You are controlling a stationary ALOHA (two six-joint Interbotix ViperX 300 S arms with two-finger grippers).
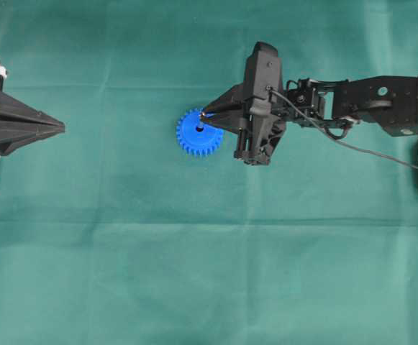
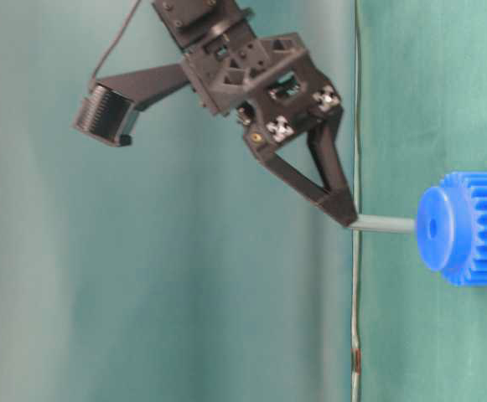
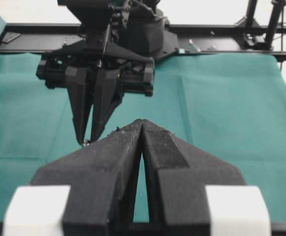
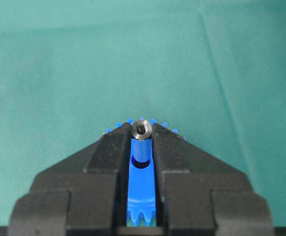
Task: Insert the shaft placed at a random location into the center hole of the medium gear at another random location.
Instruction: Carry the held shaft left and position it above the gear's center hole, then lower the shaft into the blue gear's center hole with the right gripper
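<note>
**Shaft held upright over the gear's bore**

Left: the left pincer rests at the tabletop's edge with its jaws clenched on nothing, tips meeting in a point. It stands well apart from the work, which leaves the middle free for the other arm.

Centre: the medium gear lies flat on the green cloth, face up, so that the center hole opens toward the descending part. The table-level view is turned on its side; there the gear's raised hub faces the arm.

Right: the right pincer reaches across from the right and grasps the shaft by its upper end, the jaws pressed against its sides. Gripping high leaves the lower length bare for entry. The shaft stands square to the gear's face, and its free end meets the hub at or just beside the hole; whether it has entered cannot be told. In the right wrist view the shiny end sits between the fingertips, with blue teeth showing beyond. Judged stage: alignment and first contact, insertion not yet finished.
</note>
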